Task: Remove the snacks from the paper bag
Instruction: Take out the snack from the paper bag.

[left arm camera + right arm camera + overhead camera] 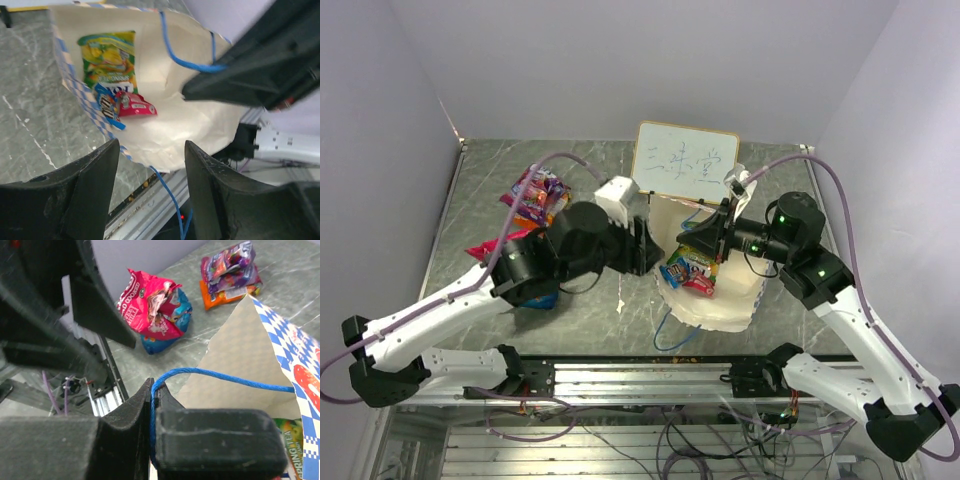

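The paper bag (pixel 730 305) lies with its mouth held up toward the left. Inside it rest three snacks: a yellow-green packet (pixel 107 60), a blue packet (pixel 106 104) and a red packet (pixel 136 106). My right gripper (pixel 155 390) is shut on the bag's blue cord handle (pixel 225 376) and holds it raised above the bag (pixel 240 355). My left gripper (pixel 152 150) hovers open just outside the bag's checked rim, with nothing between its fingers. In the top view it (pixel 645 248) sits at the bag's left edge, next to the packets (pixel 688 268).
A purple-orange pile of packets (pixel 535 195) lies at the back left. A pink-red packet (pixel 150 302) and a blue one (pixel 177 315) lie nearer the left arm. A white signboard (pixel 685 160) stands behind the bag. The second blue handle (pixel 670 335) trails toward the table's front rail.
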You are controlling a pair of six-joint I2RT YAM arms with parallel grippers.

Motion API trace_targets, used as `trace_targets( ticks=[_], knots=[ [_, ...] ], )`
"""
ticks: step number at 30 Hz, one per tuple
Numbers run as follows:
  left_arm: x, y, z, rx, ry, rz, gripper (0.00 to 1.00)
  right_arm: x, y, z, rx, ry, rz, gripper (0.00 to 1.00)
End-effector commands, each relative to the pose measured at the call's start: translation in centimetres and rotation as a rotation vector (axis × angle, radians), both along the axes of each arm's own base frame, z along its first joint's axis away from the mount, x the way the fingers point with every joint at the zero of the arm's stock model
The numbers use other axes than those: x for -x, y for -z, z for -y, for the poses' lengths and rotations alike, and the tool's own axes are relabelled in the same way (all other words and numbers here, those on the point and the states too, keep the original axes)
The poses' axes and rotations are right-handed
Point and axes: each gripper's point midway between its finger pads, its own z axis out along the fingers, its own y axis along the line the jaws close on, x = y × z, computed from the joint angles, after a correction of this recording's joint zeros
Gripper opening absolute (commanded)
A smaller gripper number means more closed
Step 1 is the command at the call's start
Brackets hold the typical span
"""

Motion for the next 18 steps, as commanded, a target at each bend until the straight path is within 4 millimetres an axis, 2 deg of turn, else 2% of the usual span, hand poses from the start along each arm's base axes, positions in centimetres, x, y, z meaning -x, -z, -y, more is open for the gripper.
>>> trace_targets(
  ticks=[1,4,8,11,15,18],
  knots=[
    [2.3,1.0,1.6,-0.076,0.039,0.09,0.64,1.1,-0.2,-0.4,-0.04,-0.033,-0.065,0.0],
    [4.8,2.5,3.8,-0.142,0.121,0.132,0.62,0.0,-1.0,0.9,-0.027,0.077,-0.043,0.0],
    [6.9,3.5,6.9,-0.179,0.211,0.245,0.58,-1.3,-2.7,2.6,-0.029,0.212,0.01,0.0],
    [6.9,4.6,9.1,-0.156,0.24,0.328,0.54,-1.8,-4.0,3.2,-0.05,0.264,0.036,0.0],
    [5.8,6.0,11.9,-0.128,0.222,0.401,0.54,-2.6,-5.7,4.2,-0.093,0.342,0.073,0.0],
    [4.5,7.2,13.7,-0.15,0.178,0.417,0.51,-2.6,-5.8,4.2,-0.085,0.341,0.077,0.0]
  ],
)
